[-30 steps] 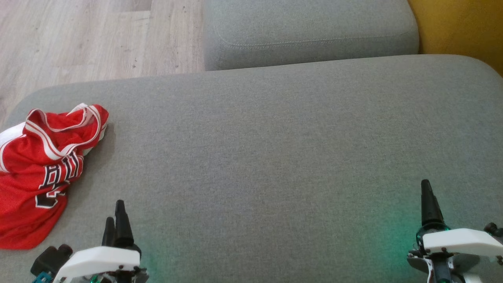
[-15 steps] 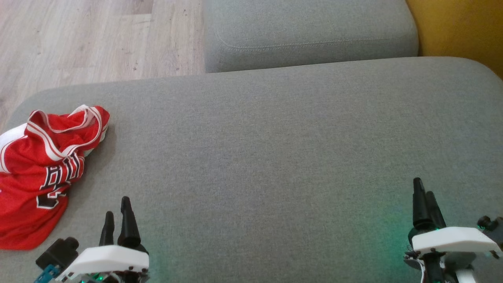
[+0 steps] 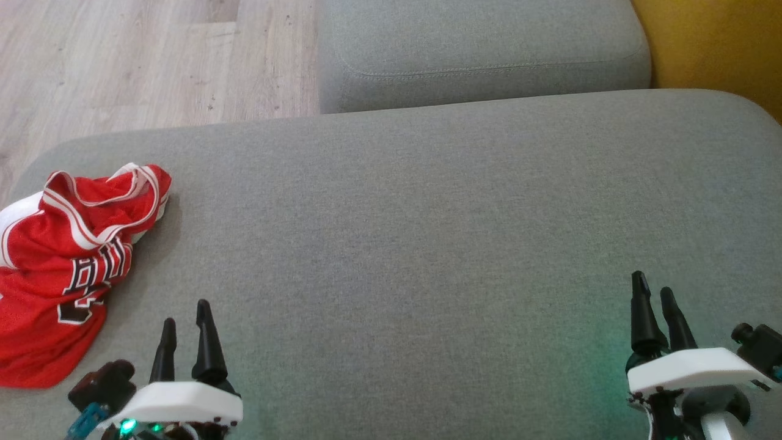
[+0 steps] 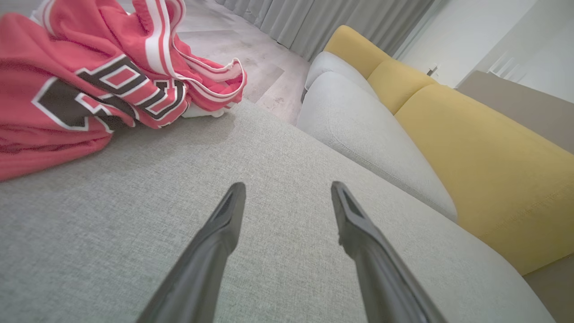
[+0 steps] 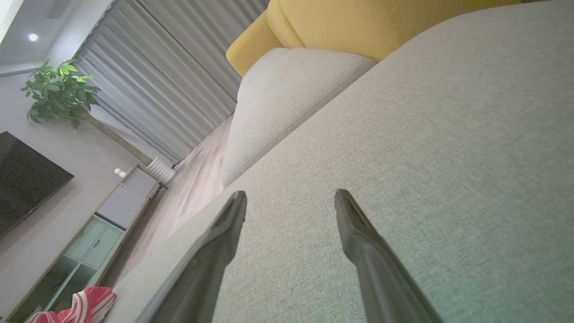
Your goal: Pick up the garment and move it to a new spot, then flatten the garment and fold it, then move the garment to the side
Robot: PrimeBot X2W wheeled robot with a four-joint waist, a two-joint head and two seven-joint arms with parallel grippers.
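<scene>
Near edge, left: the left gripper (image 3: 185,313) is hanging over the grey seat cushion (image 3: 427,232). Its two dark fingers are standing wide apart and gripping nothing.

Near edge, right: the right gripper (image 3: 652,283) is sitting the same way, fingers spread wide and empty. A green glow is falling on the fabric beside it. Neither pair of fingertips is touching the cushion.

Left end of the cushion, a little farther than the left gripper and to its left: the garment (image 3: 55,269) is lying in a crumpled heap. It is a red jersey with white trim and black lettering, and it is running off the left side of the head view. A strip of bare grey fabric is separating it from the left gripper. The right gripper is sitting well apart from it, across the width of the cushion.

Farther back, centre to right: a second grey cushion (image 3: 482,49) is butting against the seat's far edge, with the yellow sofa back (image 3: 715,43) rising at the far right. At the far left, pale wood floor (image 3: 122,61) is showing.

Farthest, in the right wrist view: grey curtains (image 5: 170,80), a leafy plant (image 5: 58,94), a dark screen (image 5: 22,179) and a pale cabinet (image 5: 112,211) are standing along the room's wall.
</scene>
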